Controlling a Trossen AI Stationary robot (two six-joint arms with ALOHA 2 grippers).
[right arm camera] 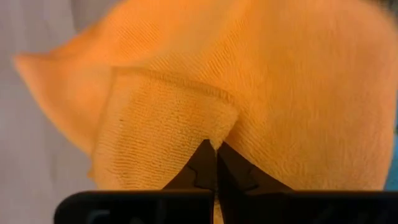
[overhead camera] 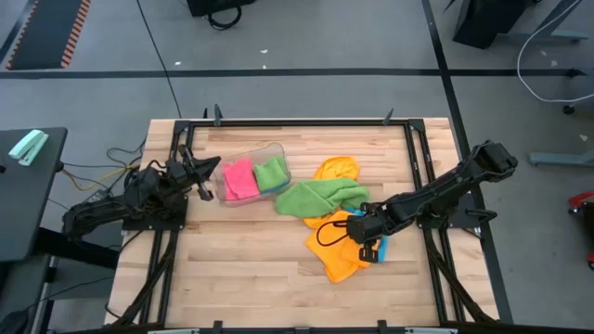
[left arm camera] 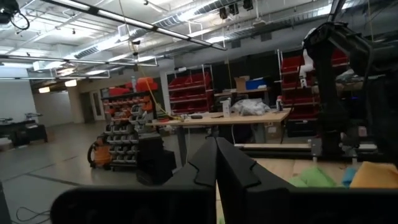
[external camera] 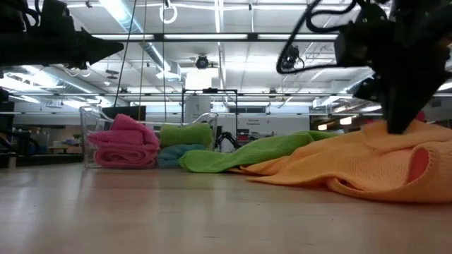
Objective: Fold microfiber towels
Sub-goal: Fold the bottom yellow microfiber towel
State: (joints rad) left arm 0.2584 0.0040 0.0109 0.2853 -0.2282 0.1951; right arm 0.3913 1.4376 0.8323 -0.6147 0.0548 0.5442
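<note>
An orange microfiber towel lies rumpled on the wooden table right of centre, with my right gripper shut on it. A loose green towel and a second orange towel lie just beyond it. A bit of blue cloth shows under the right gripper. Folded pink and green towels sit in the clear tub. My left gripper is shut with nothing in it, raised above the table's left side beside the tub. My right gripper pinches a raised fold of the orange towel between its two fingertips. Beside the fold runs a hemmed edge. The fingers come steeply from above, slanting down. The rest of the towel lies slack on the table.
Black frame rails run along the table's sides. Bare wood lies toward the near edge and the middle. In the low view the tub stands at the left, with the green towel lying between it and the orange one.
</note>
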